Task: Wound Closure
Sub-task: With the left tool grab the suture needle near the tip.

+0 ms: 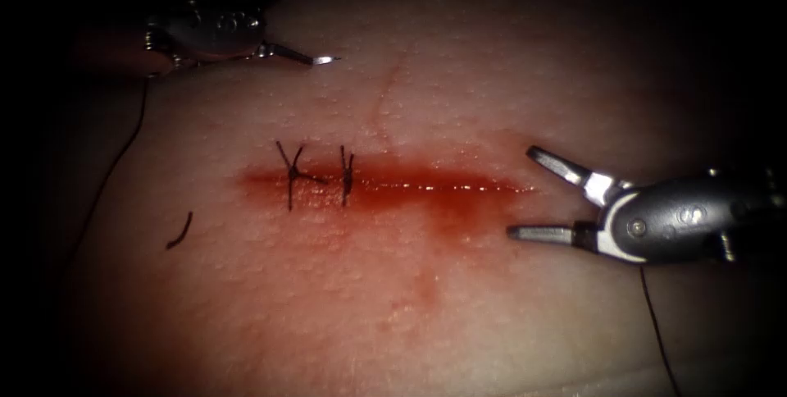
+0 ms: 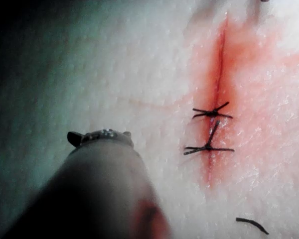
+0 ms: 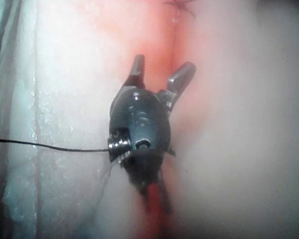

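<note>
The right pincer (image 1: pixel 518 192) gapes wide at the cut's (image 1: pixel 443 186) right end, holding nothing. Two stitches (image 1: pixel 318 175) sit left. The left pincer (image 1: pixel 324 59) looks open, empty — loose thread (image 1: pixel 106 175) could snag.

The tissue (image 1: pixel 459 315) is pale pinkish-tan with a fine pebbled grain, paler still and nearly white in the left wrist view. Red fluid (image 1: pixel 410 188) stains a long band along the cut (image 1: pixel 459 187), deepest at its line and fading to a soft pink blur below. Two stitches (image 1: pixel 293 174) and a loose cut end of thread (image 1: pixel 179 231) are black, perhaps very dark blue. The right tool (image 1: pixel 537 193) is grey metal with bright silver jaws; the left tool (image 1: pixel 316 58) is silver.
</note>
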Controlling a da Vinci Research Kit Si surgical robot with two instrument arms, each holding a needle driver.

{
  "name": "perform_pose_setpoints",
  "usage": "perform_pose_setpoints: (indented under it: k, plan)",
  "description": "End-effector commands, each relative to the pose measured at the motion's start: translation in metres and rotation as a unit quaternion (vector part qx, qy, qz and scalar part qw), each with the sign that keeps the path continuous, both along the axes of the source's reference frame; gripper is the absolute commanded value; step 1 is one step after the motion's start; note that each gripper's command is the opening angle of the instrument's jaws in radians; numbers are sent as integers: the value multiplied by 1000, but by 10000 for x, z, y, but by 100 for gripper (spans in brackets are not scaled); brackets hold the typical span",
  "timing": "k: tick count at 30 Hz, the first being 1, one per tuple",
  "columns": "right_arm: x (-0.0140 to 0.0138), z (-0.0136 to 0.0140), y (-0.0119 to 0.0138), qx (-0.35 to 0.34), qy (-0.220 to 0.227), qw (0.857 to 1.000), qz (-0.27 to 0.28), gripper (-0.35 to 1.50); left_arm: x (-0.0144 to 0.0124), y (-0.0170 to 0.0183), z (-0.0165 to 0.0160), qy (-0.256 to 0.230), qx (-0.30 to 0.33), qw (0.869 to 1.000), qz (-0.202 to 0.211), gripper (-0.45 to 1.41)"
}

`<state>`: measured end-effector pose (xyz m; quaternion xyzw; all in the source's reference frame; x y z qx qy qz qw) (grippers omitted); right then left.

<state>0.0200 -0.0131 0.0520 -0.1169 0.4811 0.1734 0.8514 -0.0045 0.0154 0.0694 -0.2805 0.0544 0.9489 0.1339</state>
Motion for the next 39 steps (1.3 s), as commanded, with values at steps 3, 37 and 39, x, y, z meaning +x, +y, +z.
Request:
perform_pose_setpoints:
  k: [3,37,39]
  plan:
    - [7,6,-1,0,1,1000,0,127,-2,10,16,2,20,1000,-4,51]
    - [8,17,-9,-2,-1,1000,-7,123,-8,-4,93,36,222,973,60,9]
    - [8,17,-9,-2,0,1000,-8,122,-8,-3,93,37,223,972,61,9]
